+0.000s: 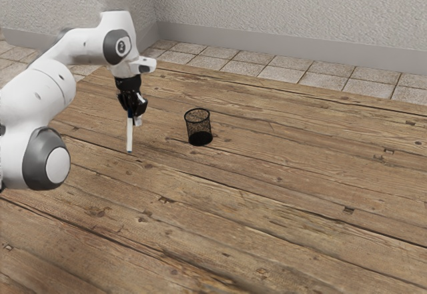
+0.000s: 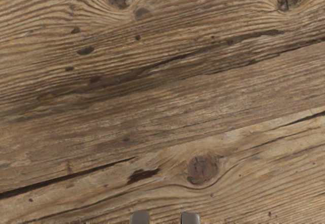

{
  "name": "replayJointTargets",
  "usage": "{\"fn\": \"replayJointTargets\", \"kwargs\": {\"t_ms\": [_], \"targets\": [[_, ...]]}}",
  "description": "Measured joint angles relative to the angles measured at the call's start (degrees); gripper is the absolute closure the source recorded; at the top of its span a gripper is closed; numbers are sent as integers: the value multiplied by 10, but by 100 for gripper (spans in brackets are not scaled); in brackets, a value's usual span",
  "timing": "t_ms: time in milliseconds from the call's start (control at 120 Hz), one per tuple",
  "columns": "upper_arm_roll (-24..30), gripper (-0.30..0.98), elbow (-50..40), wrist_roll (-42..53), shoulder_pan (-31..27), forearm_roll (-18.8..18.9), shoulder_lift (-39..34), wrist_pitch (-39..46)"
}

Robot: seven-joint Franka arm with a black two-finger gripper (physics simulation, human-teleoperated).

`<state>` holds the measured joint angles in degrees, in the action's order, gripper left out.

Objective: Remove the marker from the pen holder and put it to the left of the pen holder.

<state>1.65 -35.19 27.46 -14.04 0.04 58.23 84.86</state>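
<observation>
Worn planks made up the counter [image 1: 253, 207], with floor tiles [image 1: 320, 81] and a pale wall [image 1: 287, 14] beyond its far edge. The holder [image 1: 199, 128], a dark mesh cup, stood upright. The marker [image 1: 129, 135] was out of it, to its side toward the exterior view's left, hanging nearly vertical from the pincer [image 1: 134, 117]. The pincer was partly closed, its fingers a narrow gap apart, gripping the marker by its upper end. That grip probably suited lifting it clear of the holder's rim and left the lower end free to meet the wood first; whether it touched, I could not tell. Bare planks separated marker and holder, and more lay nearer the camera than the holder, giving room to lower it. Released upright, it would likely topple and might roll toward the holder.
</observation>
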Motion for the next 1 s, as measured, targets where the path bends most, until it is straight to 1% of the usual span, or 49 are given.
{"fn": "replayJointTargets", "kwargs": {"t_ms": [133, 300, 317, 442, 492, 558, 633, 667, 700, 733, 825, 892, 958, 1000], "targets": [[0, 76, 5, -2, 0, 2, 27, -1], [0, 76, 5, -4, 3, 3, 39, 12], [0, 74, 5, -4, 4, 3, 40, 13], [1, 45, 4, -5, 5, -1, 41, 17], [1, 36, 4, -6, 5, -1, 41, 19], [3, 26, 4, -6, 5, -3, 40, 24], [4, 18, 1, -7, 6, -4, 27, 29], [5, 16, -21, -8, 6, -4, 1, 30], [5, 13, -77, -10, 6, -4, -52, 32], [5, 12, -133, -12, 5, -4, -111, 33], [5, 7, -327, -23, 6, -4, -314, 36], [5, 5, -433, -32, 16, -2, -429, 46], [6, 4, -498, -40, 24, 0, -508, 55], [5, 3, -518, -44, 29, 0, -537, 60]]}}
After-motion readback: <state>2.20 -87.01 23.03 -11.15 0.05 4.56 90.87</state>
